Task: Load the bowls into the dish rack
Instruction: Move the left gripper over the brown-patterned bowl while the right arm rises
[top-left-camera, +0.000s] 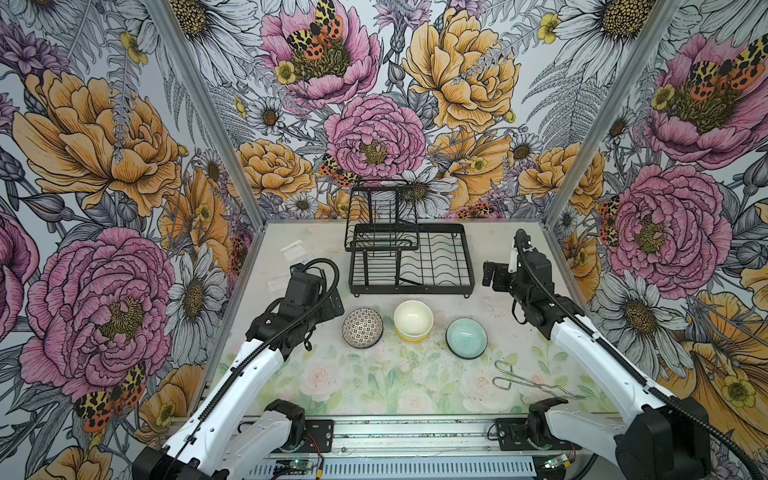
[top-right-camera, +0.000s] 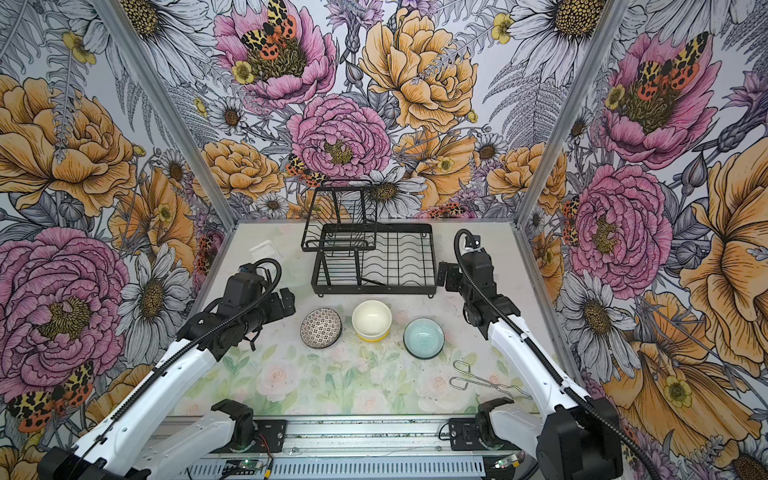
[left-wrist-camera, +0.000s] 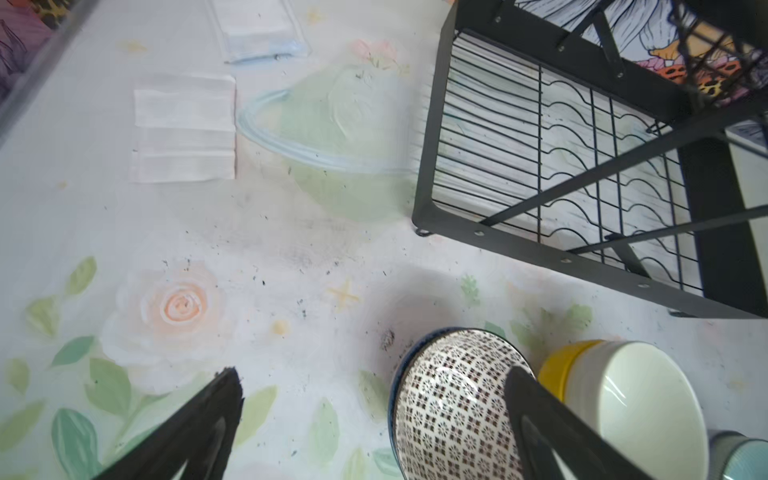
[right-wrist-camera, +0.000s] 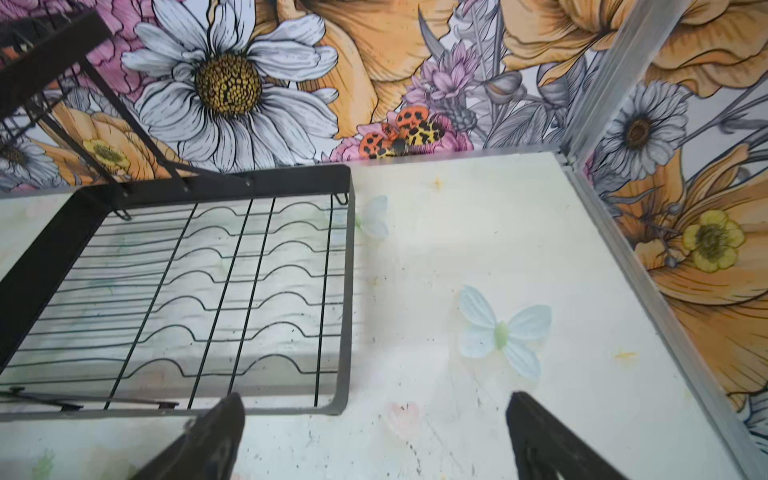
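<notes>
- Your left claw (top-left-camera: 337, 300) hangs wide and empty left of centre in both top views, just beside the mosaic bowl (top-left-camera: 362, 327).
- That bowl stands upright on the counter (top-left-camera: 374, 386).
- At centre, the cream bowl (top-left-camera: 413, 316) sits nested in the yellow bowl (top-left-camera: 411, 338), just below the dish rack (top-left-camera: 411, 287).
- Right of centre, the teal bowl (top-left-camera: 466, 337) stands upright.
- Your right claw (top-left-camera: 491, 275) is wide and empty, near the rack's right end.
- The wire tongs (top-left-camera: 528, 380) lie at lower right.
</notes>
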